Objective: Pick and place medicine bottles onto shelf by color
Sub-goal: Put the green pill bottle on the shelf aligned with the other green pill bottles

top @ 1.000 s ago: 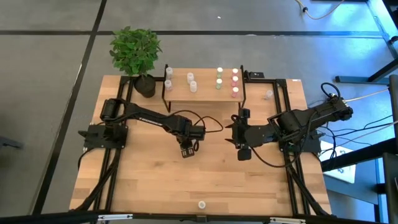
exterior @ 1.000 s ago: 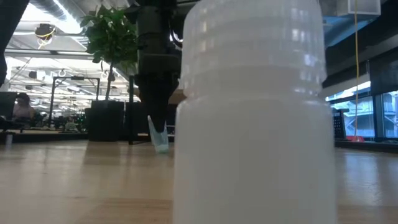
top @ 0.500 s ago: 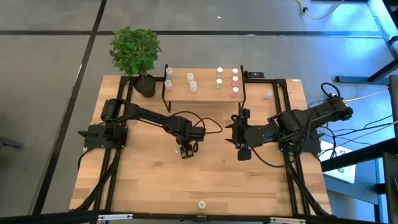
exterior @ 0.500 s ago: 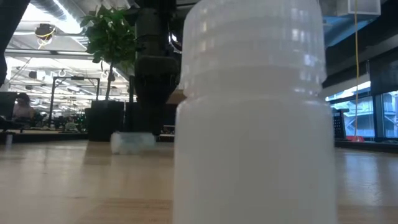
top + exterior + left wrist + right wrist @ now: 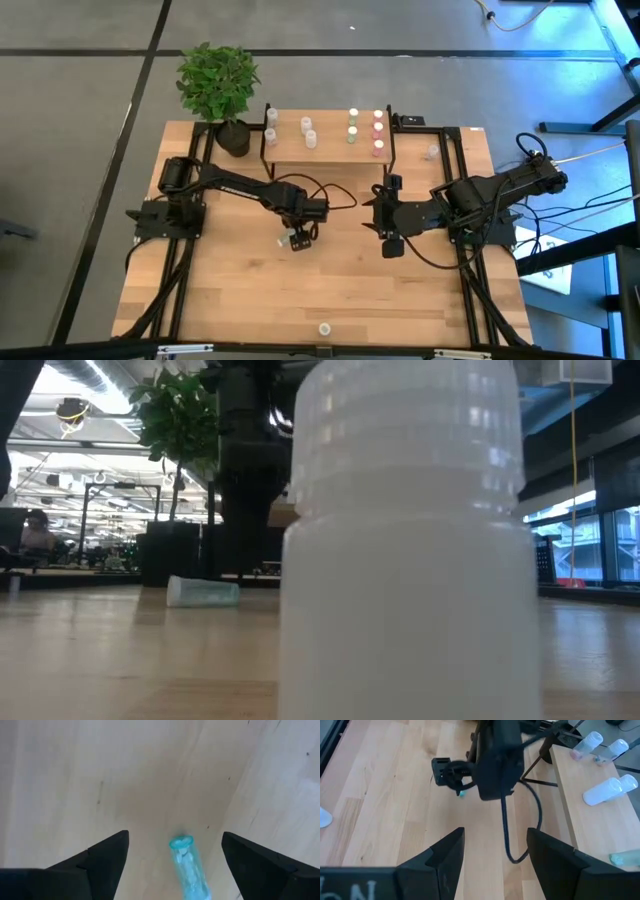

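the left gripper (image 5: 298, 238) hangs over mid-table with its fingers (image 5: 102, 857) spread wide and nothing between them. a green bottle (image 5: 188, 865) lies on its side on the table (image 5: 240, 320) right under them, apart from both, its long axis running away from the wrist rather than across the gap. the right gripper (image 5: 386, 230) waits open, empty and farther off. the shelf (image 5: 330, 150) stands at the far edge, its green row (image 5: 353, 126) right of centre. bare wood all round leaves room to come down again, i'd say.
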`<control>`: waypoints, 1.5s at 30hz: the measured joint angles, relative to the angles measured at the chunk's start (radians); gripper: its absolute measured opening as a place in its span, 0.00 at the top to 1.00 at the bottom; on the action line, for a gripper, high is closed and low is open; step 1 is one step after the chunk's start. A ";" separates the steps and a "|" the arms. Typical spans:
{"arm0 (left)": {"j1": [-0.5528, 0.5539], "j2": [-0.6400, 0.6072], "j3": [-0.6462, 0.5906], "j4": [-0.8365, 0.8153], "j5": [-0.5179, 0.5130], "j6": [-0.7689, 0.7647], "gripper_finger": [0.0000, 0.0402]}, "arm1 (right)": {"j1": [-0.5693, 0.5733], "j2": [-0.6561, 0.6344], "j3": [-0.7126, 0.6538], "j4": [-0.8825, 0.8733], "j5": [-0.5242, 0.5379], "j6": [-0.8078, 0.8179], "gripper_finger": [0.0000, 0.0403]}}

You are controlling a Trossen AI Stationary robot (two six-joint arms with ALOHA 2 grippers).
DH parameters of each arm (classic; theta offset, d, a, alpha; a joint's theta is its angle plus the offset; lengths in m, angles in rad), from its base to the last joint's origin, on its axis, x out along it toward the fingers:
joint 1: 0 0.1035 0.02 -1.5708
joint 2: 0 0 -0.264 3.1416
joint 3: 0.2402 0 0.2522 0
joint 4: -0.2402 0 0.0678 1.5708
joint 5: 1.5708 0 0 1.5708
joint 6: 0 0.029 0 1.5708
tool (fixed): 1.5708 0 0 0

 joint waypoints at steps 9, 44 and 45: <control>-0.052 -0.116 0.000 -0.090 -0.092 -0.063 0.22 | 0.000 0.000 0.000 0.006 0.000 0.001 0.46; -0.711 -0.208 0.001 -0.321 -0.602 -1.007 0.23 | 0.000 0.009 0.000 0.060 -0.027 -0.026 0.46; -0.723 -0.209 0.001 -0.321 -0.618 -1.024 0.23 | 0.000 0.017 0.000 0.062 -0.033 -0.052 0.46</control>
